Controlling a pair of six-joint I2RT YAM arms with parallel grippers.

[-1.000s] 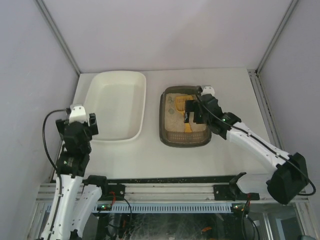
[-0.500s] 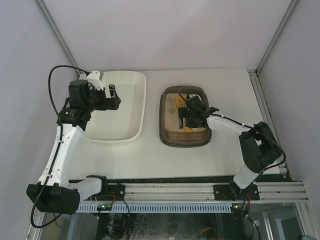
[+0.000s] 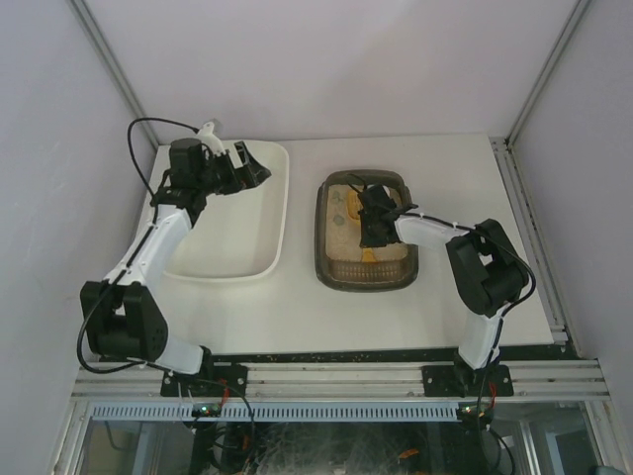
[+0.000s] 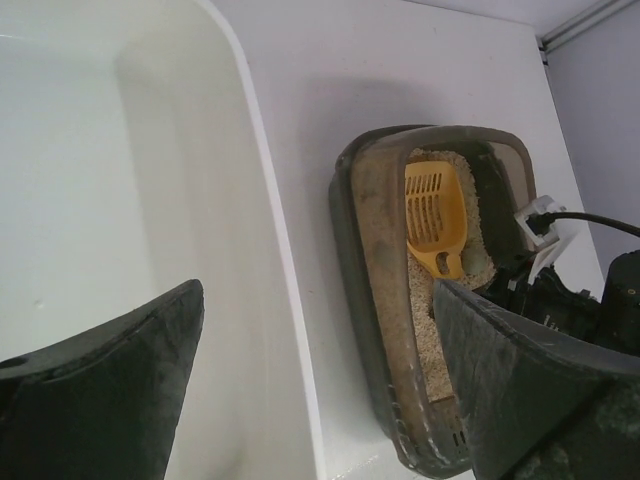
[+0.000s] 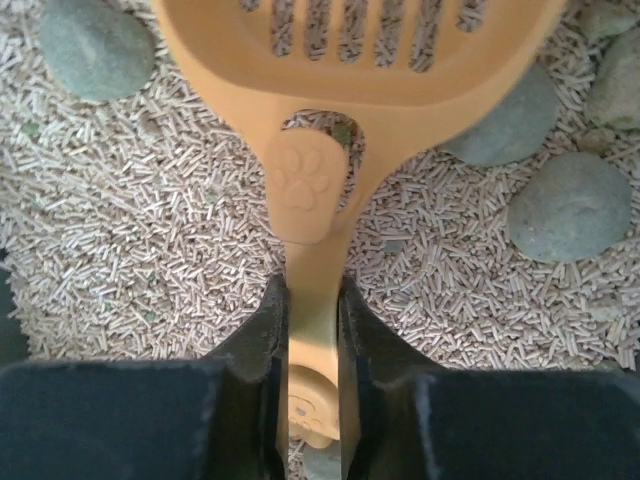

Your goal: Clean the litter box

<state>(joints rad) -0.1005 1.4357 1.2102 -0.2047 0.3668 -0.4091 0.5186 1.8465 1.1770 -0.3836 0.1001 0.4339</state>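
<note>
On the white table (image 3: 445, 168) the litter box (image 3: 331, 269) sits beside the tub (image 3: 223, 277), my right gripper (image 5: 312, 300) clamped on the handle of the scoop (image 5: 300, 190) in it — to sift out grey lumps (image 5: 565, 220), I judge — my left gripper (image 4: 318, 300) wide open, empty, over the tub.

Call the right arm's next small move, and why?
Probably dip the scoop and slide it under a nearby grey-green pebble: the right gripper is shut on the scoop's handle, the scoop looks empty, and pebbles lie on the litter around it.
</note>
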